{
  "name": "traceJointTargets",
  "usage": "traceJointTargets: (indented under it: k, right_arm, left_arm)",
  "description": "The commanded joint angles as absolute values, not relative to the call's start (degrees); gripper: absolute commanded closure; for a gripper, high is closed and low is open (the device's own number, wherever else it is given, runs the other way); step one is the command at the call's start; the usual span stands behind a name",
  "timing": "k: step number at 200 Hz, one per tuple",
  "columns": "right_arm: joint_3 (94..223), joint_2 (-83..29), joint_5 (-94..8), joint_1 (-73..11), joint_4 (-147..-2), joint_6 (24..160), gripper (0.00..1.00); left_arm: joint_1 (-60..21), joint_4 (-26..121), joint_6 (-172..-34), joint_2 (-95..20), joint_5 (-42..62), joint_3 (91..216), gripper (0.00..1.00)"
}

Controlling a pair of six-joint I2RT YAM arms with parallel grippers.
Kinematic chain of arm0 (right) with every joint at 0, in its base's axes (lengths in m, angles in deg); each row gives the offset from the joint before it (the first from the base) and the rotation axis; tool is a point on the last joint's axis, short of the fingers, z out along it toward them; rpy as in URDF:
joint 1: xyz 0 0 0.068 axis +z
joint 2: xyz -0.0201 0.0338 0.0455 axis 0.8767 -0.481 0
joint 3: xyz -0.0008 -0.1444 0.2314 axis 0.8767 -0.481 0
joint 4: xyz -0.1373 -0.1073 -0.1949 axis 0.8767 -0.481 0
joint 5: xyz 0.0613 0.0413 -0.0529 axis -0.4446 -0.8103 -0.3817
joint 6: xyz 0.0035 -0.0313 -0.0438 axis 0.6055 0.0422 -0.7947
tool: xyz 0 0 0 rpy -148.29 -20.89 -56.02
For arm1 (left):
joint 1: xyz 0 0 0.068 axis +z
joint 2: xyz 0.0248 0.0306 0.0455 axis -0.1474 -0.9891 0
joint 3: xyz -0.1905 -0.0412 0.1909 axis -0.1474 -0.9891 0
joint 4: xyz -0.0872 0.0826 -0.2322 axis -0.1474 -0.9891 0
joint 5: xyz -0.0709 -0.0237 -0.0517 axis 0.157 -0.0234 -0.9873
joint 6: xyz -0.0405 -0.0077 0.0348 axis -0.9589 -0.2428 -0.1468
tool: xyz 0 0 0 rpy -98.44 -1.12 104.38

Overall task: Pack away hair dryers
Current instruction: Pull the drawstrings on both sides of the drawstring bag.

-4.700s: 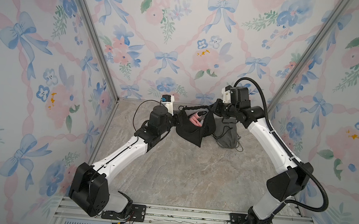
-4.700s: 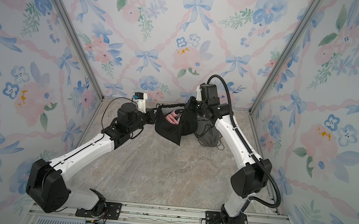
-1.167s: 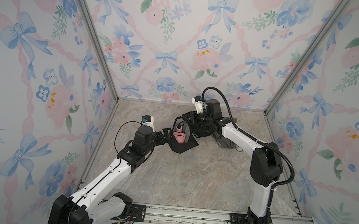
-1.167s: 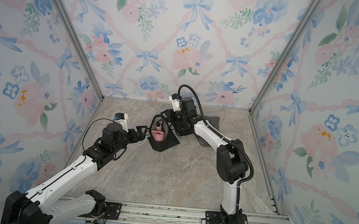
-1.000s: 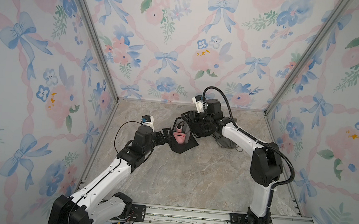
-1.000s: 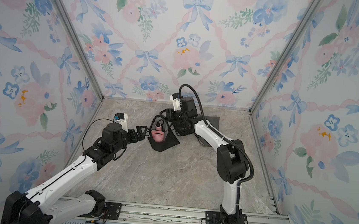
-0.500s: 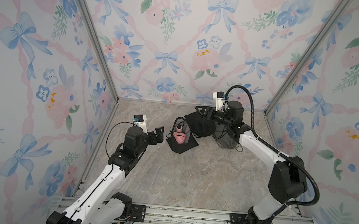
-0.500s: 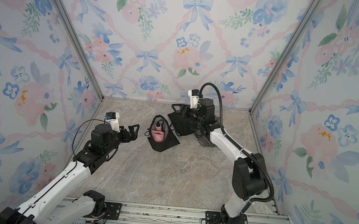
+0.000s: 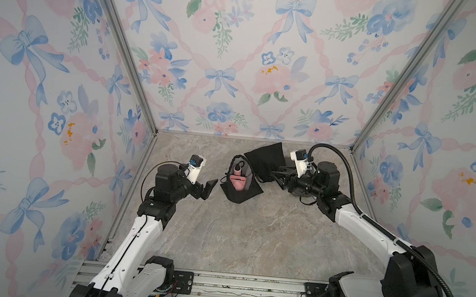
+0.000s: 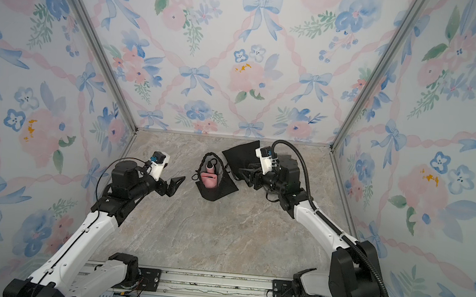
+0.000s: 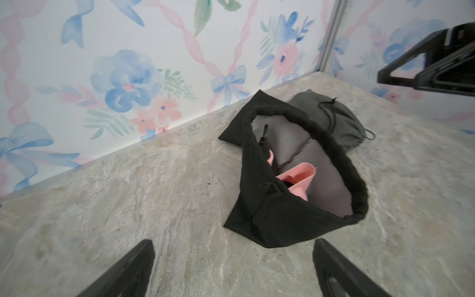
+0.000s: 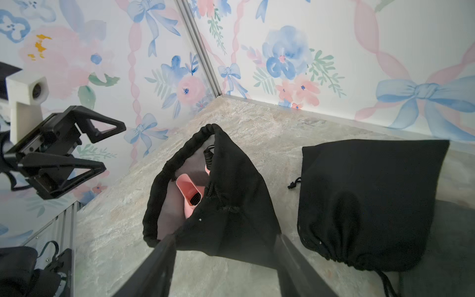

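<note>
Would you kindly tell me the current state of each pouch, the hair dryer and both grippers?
pink hair dryer: inside the open black pouch, partly showing.
open black pouch: lying down, mouth wide open.
second black pouch: lying flat, mouth gathered, contents hidden.
grey pouch: lying down, contents hidden.
left gripper: open, holding nothing.
right gripper: open, holding nothing.

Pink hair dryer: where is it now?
In both top views the pink hair dryer lies inside the open black pouch at the table's far centre, left of another black pouch.
</note>
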State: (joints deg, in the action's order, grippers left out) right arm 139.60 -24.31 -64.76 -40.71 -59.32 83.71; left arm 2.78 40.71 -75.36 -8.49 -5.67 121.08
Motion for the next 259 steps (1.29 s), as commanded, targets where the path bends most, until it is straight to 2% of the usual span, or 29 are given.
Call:
traceJointTargets:
  k: [1,20,50,103,190,204,235,256,259]
  right_arm:
    - [137.6,-26.0,-71.3,-41.9,-54.3,78.3,0.38]
    - [138.0,-29.1,-73.7,-41.8,-52.7,75.7,0.4]
    - [136.6,-34.4,-75.8,-41.7,-40.6,75.6,0.48]
    - [139.9,-41.9,-75.8,-41.7,-35.1,75.4,0.57]
    - [142.3,-45.4,-78.7,-42.9,-31.8,79.7,0.61]
    - [142.2,-45.8,-79.2,-43.4,-30.2,81.1,0.61]
    - [141.9,-44.7,-79.3,-43.6,-30.3,81.3,0.63]
    - [141.5,-42.9,-79.0,-43.7,-31.9,80.4,0.64]
    - [141.5,-42.7,-79.0,-43.7,-32.2,80.3,0.64]
  left_arm:
    - [4.2,40.2,-68.8,-12.8,-19.0,122.9,0.02]
    - [4.3,40.3,-64.6,-17.1,-21.2,123.3,0.03]
    - [4.2,40.3,-61.9,-22.4,-20.7,125.4,0.07]
    - [3.6,40.8,-57.6,-27.9,-16.9,126.2,0.13]
    - [0.6,43.8,-58.2,-39.1,-19.0,133.1,0.26]
    - [0.5,43.8,-58.5,-40.1,-19.6,133.6,0.35]
    - [0.3,43.7,-58.6,-41.1,-19.5,133.7,0.78]
    - [0.3,43.8,-58.5,-40.5,-19.5,133.4,0.99]
    - [0.4,43.8,-58.5,-40.3,-19.5,133.4,1.0]
